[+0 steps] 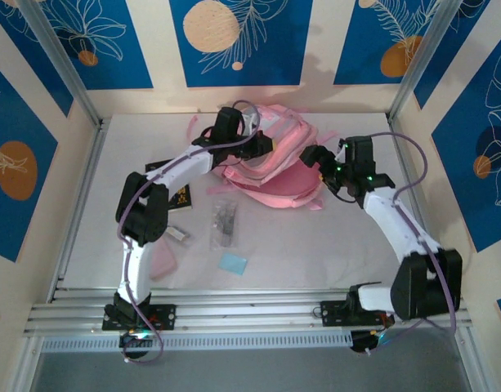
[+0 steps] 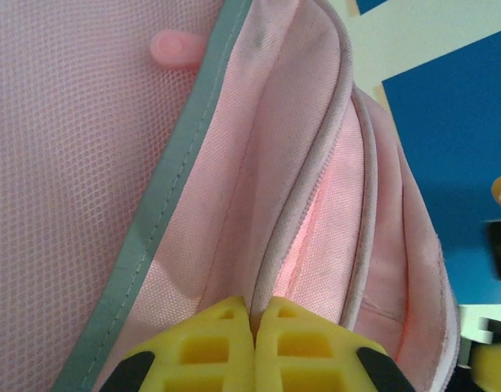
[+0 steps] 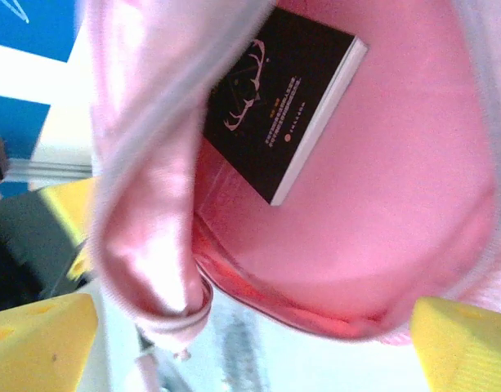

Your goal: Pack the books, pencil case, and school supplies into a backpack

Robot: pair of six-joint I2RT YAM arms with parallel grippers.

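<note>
The pink backpack [image 1: 276, 167] lies at the back of the table with its mouth held open. My left gripper [image 1: 255, 145] is shut on the backpack's piped opening edge [image 2: 275, 245], the yellow fingertips [image 2: 225, 327] pinching the fabric. My right gripper [image 1: 313, 155] stands open at the mouth, its yellow fingers [image 3: 38, 343] wide apart and holding nothing. One black book [image 3: 283, 106] lies inside the backpack. Another black book [image 1: 176, 194] lies on the table, partly under the left arm. The pale-pink pencil case [image 1: 163, 263], a light-blue pad [image 1: 233, 263], a clear bag [image 1: 224, 222] and a small whitish clip [image 1: 178, 233] sit on the table in front.
The white table [image 1: 315, 245] is walled by blue-patterned panels and metal posts on three sides. A rail [image 1: 250, 314] carrying both arm bases runs along the near edge. The loose items lie on the left half, near the left arm's elbow.
</note>
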